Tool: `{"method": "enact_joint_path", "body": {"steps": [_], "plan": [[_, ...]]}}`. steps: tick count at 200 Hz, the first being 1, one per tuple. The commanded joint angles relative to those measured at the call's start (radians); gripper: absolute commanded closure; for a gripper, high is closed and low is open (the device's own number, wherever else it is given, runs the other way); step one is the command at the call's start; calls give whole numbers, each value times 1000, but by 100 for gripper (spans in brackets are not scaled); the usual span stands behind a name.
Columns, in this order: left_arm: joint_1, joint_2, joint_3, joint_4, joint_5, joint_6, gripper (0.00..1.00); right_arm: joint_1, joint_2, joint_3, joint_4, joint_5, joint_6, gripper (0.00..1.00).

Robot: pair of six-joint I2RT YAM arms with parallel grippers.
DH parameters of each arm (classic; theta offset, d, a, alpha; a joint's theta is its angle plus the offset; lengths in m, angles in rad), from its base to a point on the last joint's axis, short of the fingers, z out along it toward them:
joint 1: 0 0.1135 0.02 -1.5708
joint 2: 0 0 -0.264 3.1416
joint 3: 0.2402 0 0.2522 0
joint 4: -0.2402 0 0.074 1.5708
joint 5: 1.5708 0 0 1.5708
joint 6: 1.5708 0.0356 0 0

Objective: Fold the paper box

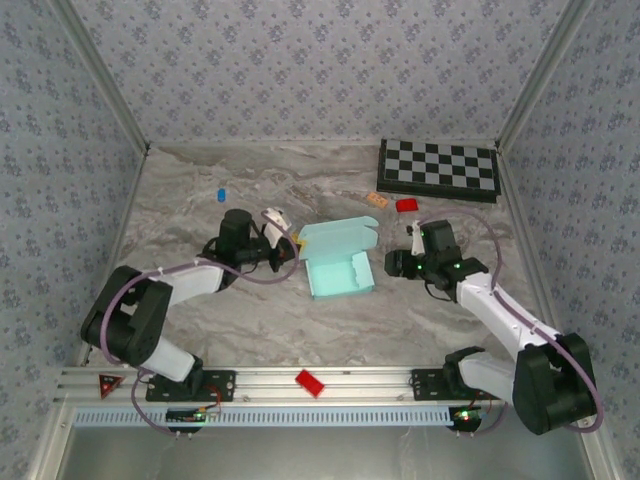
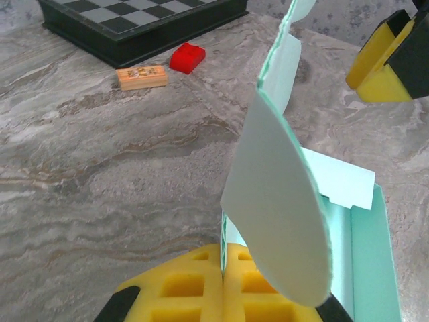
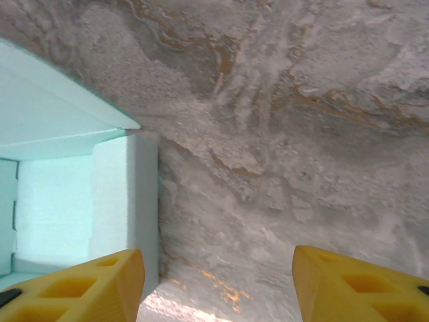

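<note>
A flap of the paper box [image 1: 338, 262], pinched by the left gripper [image 2: 222, 288] while the right gripper [image 3: 218, 285] is held spread, may be torn if overpulled.

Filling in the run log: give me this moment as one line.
paper box: half-formed, lid flap raised | left claw: shut on paper box flap | right claw: open, empty, beside box wall | stage: fold not finished
</note>
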Motion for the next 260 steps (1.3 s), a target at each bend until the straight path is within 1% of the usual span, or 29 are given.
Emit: {"method": "enact_joint_path", "body": {"steps": [1, 12, 24, 33, 42, 65, 97, 116, 156, 178, 227, 260], "plan": [[-17, -62, -12, -35, -97, -76, 100, 29, 4, -38, 141, -46, 40, 39], [-19, -80, -7, -81, -104, -92, 100, 44, 3, -53, 187, -34, 63, 40], [-26, -97, -14, -94, -135, -126, 100, 59, 2, -76, 260, -28, 87, 42], [-32, -111, -23, -95, -130, -135, 100, 71, 7, -89, 309, -18, 104, 42], [-38, -123, -36, -83, -151, -154, 100, 85, 16, -94, 344, -1, 112, 43], [-52, -128, -45, -68, -170, -208, 100, 119, 63, -95, 397, 29, 104, 45], [-59, -131, -52, -71, -172, -220, 100, 151, 141, -91, 482, 11, 89, 49], [-61, -131, -57, -68, -176, -220, 100, 166, 185, -87, 521, 32, 86, 52], [-60, -130, -59, -72, -179, -215, 100, 185, 256, -54, 531, 44, 69, 54], [-61, -128, -57, -73, -183, -213, 100, 195, 288, -36, 524, 48, 69, 56], [-61, -122, -55, -74, -191, -217, 100, 212, 315, -34, 513, 94, 64, 61], [-62, -124, -54, -71, -195, -221, 100, 215, 330, -35, 509, 104, 61, 61]]}}
